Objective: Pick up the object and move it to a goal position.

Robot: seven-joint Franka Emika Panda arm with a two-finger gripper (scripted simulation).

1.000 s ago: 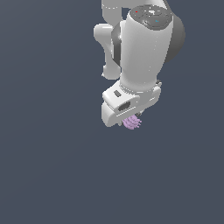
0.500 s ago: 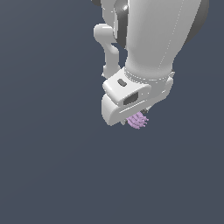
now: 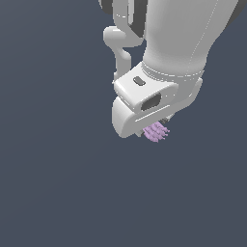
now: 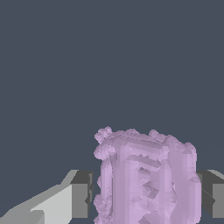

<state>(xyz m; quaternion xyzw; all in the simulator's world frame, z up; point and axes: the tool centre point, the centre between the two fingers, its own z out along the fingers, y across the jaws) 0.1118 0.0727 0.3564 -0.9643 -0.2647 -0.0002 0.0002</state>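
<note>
While the white arm's housing hides most of the tool (image 3: pixel 155 129) in the exterior view, the wrist view shows both fingers (image 4: pixel 81 194) clamped on the lilac ribbed lump (image 4: pixel 146 179). Surroundings: uniform dark background only.

A plain dark slate-grey ground (image 3: pixel 53 193) is seen filling the exterior view, flat and uniform, with no edge, seam or marking visible. The same grey surface (image 4: pixel 109 61) is seen in the wrist view. Nothing is seen resting directly on it in either view. No shadow or contact mark is rendered on it. Whether this grey is a floor, a tabletop or just backdrop cannot be told.
</note>
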